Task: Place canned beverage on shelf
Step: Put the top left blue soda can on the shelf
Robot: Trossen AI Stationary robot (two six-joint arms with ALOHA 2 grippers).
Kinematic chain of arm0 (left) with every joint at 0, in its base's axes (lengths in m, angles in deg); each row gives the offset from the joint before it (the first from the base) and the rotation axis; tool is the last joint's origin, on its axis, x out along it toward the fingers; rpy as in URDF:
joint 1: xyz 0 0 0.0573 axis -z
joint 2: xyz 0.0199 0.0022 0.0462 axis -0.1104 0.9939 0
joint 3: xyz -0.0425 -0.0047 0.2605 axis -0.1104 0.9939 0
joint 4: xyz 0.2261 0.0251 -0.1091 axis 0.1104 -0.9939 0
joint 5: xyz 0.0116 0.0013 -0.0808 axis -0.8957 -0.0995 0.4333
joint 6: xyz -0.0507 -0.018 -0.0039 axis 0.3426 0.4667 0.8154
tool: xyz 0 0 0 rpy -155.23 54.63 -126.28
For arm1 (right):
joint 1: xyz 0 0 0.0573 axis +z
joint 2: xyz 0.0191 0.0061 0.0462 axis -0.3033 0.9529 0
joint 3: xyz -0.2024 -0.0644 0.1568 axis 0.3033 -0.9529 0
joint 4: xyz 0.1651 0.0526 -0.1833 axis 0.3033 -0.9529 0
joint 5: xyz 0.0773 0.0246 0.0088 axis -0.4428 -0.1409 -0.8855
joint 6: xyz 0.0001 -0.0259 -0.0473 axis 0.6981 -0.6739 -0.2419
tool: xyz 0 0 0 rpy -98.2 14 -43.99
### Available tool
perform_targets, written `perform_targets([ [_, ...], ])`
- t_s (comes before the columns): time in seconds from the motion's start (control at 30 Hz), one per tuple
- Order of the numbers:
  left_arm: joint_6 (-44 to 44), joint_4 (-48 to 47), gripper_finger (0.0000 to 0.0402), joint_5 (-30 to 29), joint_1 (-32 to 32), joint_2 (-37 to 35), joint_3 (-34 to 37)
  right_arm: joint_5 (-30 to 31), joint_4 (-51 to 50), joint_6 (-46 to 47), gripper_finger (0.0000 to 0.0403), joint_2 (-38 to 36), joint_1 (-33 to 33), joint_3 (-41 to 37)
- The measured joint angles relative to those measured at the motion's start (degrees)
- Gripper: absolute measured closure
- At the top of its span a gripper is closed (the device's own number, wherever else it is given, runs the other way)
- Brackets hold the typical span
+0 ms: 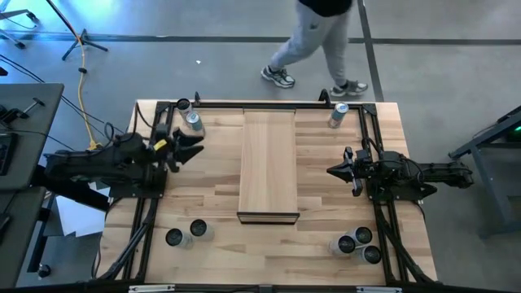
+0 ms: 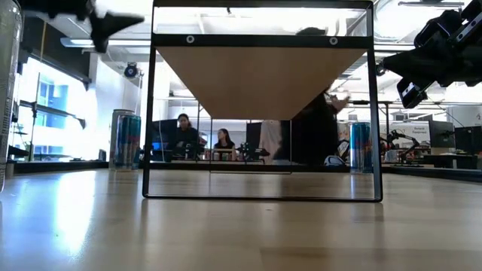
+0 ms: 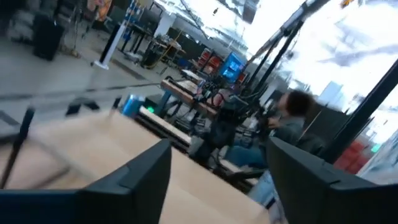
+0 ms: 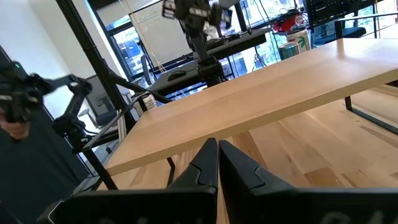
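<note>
The long narrow shelf of smooth light wood [image 1: 269, 167] on a thin black metal frame stands in the middle of the butcher-block table [image 1: 212, 203], its dark end edge toward the near side, and its top carries no can. The left gripper [image 1: 194, 148] hangs in the air on the left of the shelf, well apart from it, near the far left corner; in the left wrist view its 2 dark fingers [image 3: 134, 174] stand spread with nothing between them, so the jaws are released. Just beyond it, at the far left corner, a silver and blue beverage can [image 1: 194, 121] stands upright on the table, with the gripper well above the can's height. Another can of the same kind [image 1: 338, 115] stands at the far right corner. 2 more cans [image 1: 187, 233] sit at the near left and 3 cans [image 1: 358, 242] cluster at the near right. The right gripper [image 1: 334, 171] waits to the right of the shelf, pointing at its long side, its jaws clenched together on nothing, as the right wrist view shows. A person in grey trousers and sneakers [image 1: 313, 45] walks past the far edge of the table.
</note>
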Motion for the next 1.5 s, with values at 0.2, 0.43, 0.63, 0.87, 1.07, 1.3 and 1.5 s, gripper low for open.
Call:
perform_targets([
  [0.2, -7.61, -14.16, 0.0136, -1.85, -1.95, 14.19, -15.12, -0.01, -0.01, 0.01, 0.0402, 0.00, 0.00, 0.02],
  [0.43, -15.42, -25.70, 0.0137, -2.39, -5.39, 26.27, -31.47, -0.02, 0.00, 0.00, 0.0402, -0.02, 0.00, 0.00],
  [0.63, -13.18, -32.47, 0.0137, -5.46, -9.36, 34.20, -43.05, -0.01, 0.00, 0.00, 0.0402, -0.02, 0.00, 0.00],
  [0.87, 1.21, -49.77, 0.0137, -4.53, -18.86, 42.38, -48.77, -0.02, 0.00, 0.00, 0.0402, 0.00, 0.00, 0.00],
  [1.07, 6.76, -61.40, 0.0137, -2.36, -26.41, 48.21, -49.33, -0.01, -0.01, 0.01, 0.0402, -0.02, 0.00, 0.01],
  [1.3, 5.87, -64.51, 0.0137, -2.84, -34.74, 52.80, -49.33, 0.00, -0.01, 0.01, 0.0402, -0.02, 0.00, 0.01],
  [1.5, 4.95, -67.62, 0.0137, -6.06, -39.05, 54.64, -48.27, 0.00, 0.00, 0.01, 0.0402, -0.02, 0.00, 0.01],
])
